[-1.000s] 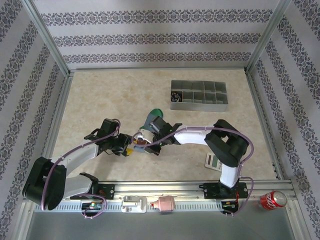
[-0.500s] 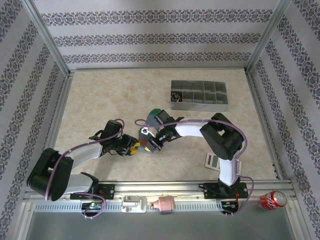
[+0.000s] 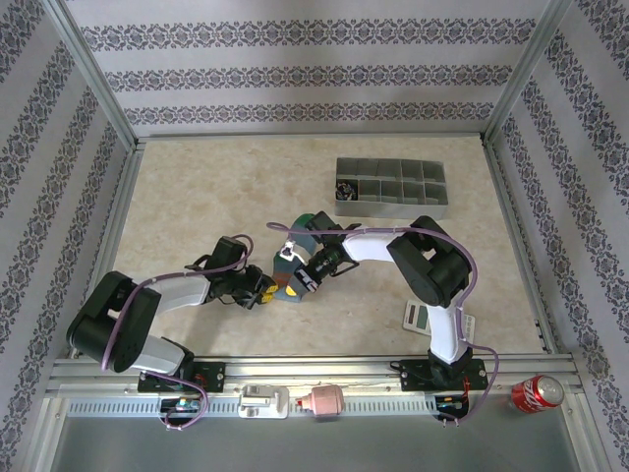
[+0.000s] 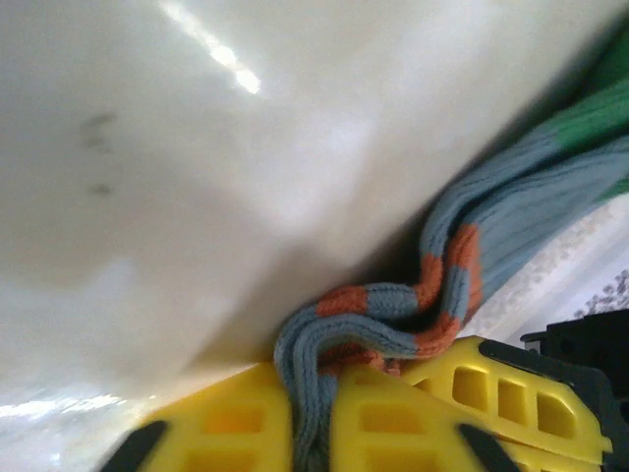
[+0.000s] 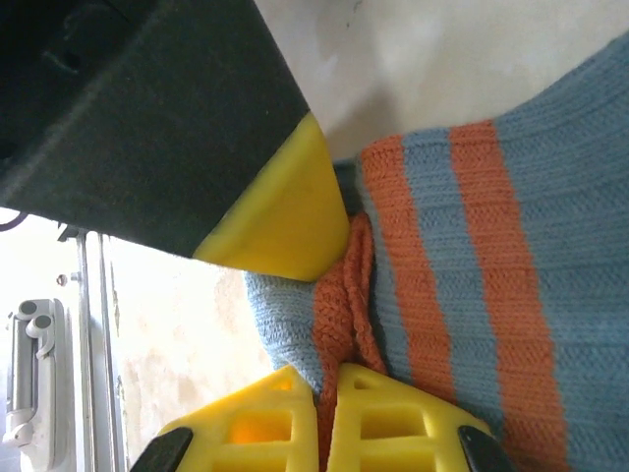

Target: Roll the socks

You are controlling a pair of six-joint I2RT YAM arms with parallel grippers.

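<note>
Pinching a bunched fold of the soft, ribbed blue sock (image 4: 511,216), the left gripper (image 4: 313,433) grips its orange stripes between yellow plastic fingers (image 4: 236,428), nearer than the grey tray (image 3: 393,209). The right gripper (image 5: 327,413) squeezes the same cuff beside it.

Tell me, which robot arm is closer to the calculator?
Right. The calculator lies just beside the base of the right arm; the left arm stands well off to its left.

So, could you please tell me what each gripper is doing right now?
Left gripper: shut on the blue-teal sock, at its orange-striped cuff.
Right gripper: shut on the same sock's cuff.
</note>
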